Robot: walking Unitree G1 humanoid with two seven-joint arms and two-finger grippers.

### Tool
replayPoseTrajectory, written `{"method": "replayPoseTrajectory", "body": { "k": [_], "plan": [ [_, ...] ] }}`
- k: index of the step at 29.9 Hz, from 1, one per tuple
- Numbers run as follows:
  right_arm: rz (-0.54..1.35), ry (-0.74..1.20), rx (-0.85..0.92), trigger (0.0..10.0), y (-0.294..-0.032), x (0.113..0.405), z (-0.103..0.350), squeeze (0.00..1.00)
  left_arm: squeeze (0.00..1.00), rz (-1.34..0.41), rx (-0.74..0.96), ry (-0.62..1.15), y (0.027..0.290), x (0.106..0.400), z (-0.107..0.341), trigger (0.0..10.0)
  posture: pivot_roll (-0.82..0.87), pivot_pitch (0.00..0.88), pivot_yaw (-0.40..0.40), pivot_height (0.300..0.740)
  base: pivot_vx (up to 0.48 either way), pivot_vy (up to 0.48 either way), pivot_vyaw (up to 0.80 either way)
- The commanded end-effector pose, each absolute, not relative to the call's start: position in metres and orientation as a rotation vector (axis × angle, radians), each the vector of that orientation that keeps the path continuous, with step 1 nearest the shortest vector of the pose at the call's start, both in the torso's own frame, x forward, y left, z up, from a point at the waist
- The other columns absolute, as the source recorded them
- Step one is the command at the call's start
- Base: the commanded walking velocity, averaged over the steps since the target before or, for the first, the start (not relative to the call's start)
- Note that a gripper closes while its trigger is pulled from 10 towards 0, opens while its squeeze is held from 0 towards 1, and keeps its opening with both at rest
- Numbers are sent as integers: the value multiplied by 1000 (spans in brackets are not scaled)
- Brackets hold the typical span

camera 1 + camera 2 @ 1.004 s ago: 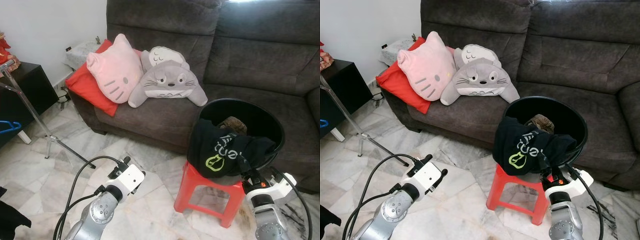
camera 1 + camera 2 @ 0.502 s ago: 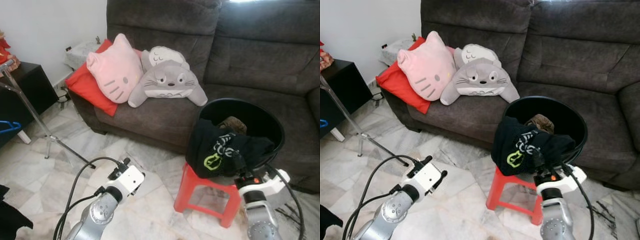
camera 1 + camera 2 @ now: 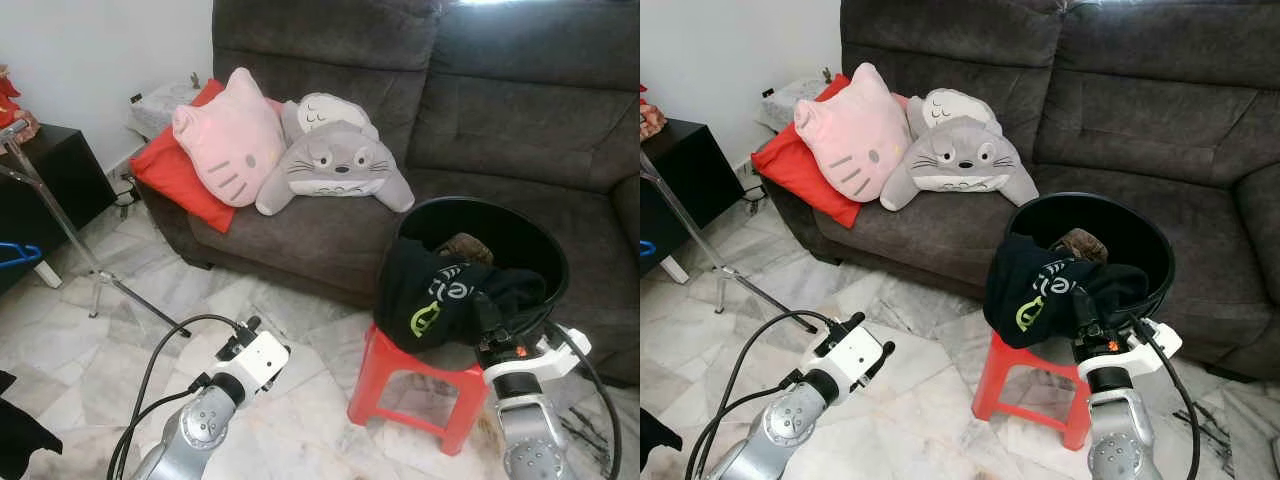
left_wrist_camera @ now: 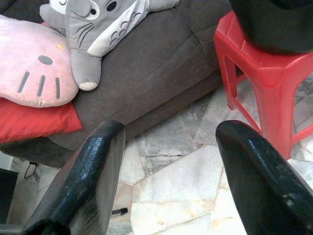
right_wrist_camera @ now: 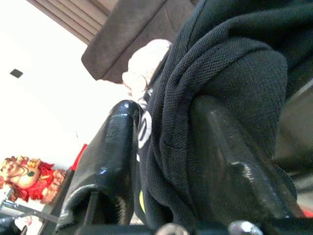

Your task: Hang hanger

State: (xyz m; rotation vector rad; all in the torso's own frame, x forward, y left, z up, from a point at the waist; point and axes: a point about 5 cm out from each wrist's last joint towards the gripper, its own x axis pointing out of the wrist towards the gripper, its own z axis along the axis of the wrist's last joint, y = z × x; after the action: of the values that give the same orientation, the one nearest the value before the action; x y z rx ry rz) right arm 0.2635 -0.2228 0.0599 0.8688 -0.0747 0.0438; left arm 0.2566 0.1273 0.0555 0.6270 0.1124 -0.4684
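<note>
A black shirt (image 3: 440, 300) with a green logo is draped over the front rim of a black basket (image 3: 520, 225), which stands on a red stool (image 3: 400, 365). My right gripper (image 3: 490, 322) is just below the basket's front edge. It is shut on a fold of the shirt (image 5: 220, 63), with the cloth bunched between both fingers (image 5: 110, 152). My left gripper (image 4: 168, 132) hangs low over the marble floor to the left of the stool, open and holding nothing. A blue hanger (image 3: 15, 252) peeks in at the far left edge.
A dark grey sofa (image 3: 500, 110) runs behind the stool, with a pink cat cushion (image 3: 230, 135), a grey plush (image 3: 335, 160) and a red pillow. A metal stand pole (image 3: 60, 230) slants down at the left beside a black cabinet (image 3: 45, 180). Cables trail from both wrists.
The right gripper has shifted slightly right and up at the basket's front. The shirt's hanging front is bunched higher. The left arm has not moved.
</note>
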Motion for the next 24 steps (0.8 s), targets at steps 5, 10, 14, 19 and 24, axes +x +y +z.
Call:
{"method": "replayPoseTrajectory", "body": {
  "k": [5, 10, 14, 19, 24],
  "plan": [
    [69, -126, 863, 0, -226, 276, 78, 0, 0, -480, 640, 106, 125, 257, 55, 10000, -43, 0, 15, 740, 0, 0, 0],
    [136, -181, 858, 0, -221, 309, 102, 0, 0, -475, 636, 104, 123, 260, 55, 10000, -45, 0, 18, 740, 0, 0, 0],
    [166, -177, 844, 0, -214, 324, 109, 0, 0, -472, 637, 103, 123, 261, 56, 10000, -43, 0, 17, 740, 0, 0, 0],
    [198, -165, 832, 0, -205, 340, 116, 0, 0, -467, 639, 101, 123, 262, 56, 10000, -36, 0, 16, 740, 0, 0, 0],
    [228, -135, 786, 0, -198, 346, 116, 0, 0, -463, 641, 104, 124, 262, 56, 10000, -30, 0, 11, 740, 0, 0, 0]
  ]
}}
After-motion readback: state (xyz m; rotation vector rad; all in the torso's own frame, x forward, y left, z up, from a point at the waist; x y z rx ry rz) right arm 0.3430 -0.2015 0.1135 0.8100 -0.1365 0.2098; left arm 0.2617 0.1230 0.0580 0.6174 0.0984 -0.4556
